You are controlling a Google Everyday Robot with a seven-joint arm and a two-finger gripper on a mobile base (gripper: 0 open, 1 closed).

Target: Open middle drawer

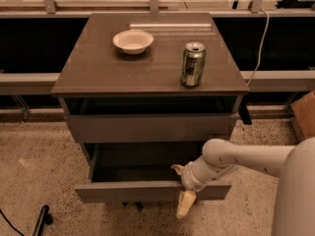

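The middle drawer (128,191) is a long slim dark grey-brown front panel on a shallow dark box. It stands pulled out from the low cabinet (147,68), and its dark inside shows. My gripper (182,187) is at the right part of that front panel, on the end of my white arm reaching in from the right. One finger (176,169) hooks over the top edge into the drawer. The other finger (186,203) hangs down outside the panel. The panel sits loosely between them.
A taller drawer front (147,127) sits above, with a dark gap under the cabinet top. On top stand a white bowl (133,41) and a green can (192,64). A cardboard box (304,113) is at the right, a black cable (10,220) on the speckled floor.
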